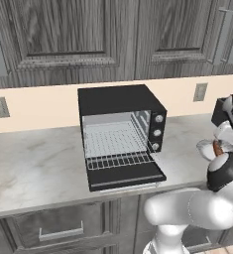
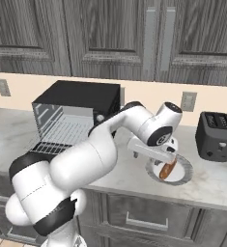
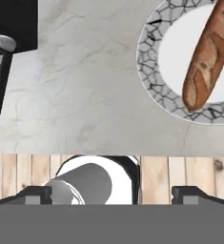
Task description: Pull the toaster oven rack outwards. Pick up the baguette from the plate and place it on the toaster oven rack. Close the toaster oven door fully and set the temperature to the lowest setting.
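while hand point(image 3: 111, 193) hovers released | baguette point(image 3: 208, 55) lies on plate point(image 3: 151, 71)

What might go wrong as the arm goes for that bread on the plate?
The baguette lies slanted on the plate, its lower tip on the rim, and the open gripper is off to one side of it; a poorly lined-up grasp could pinch only the tapered end and drop it. The plate sits close to the counter's front edge, so a nudge might push it off. The open toaster oven door juts out nearby, and the swinging arm could clip it.
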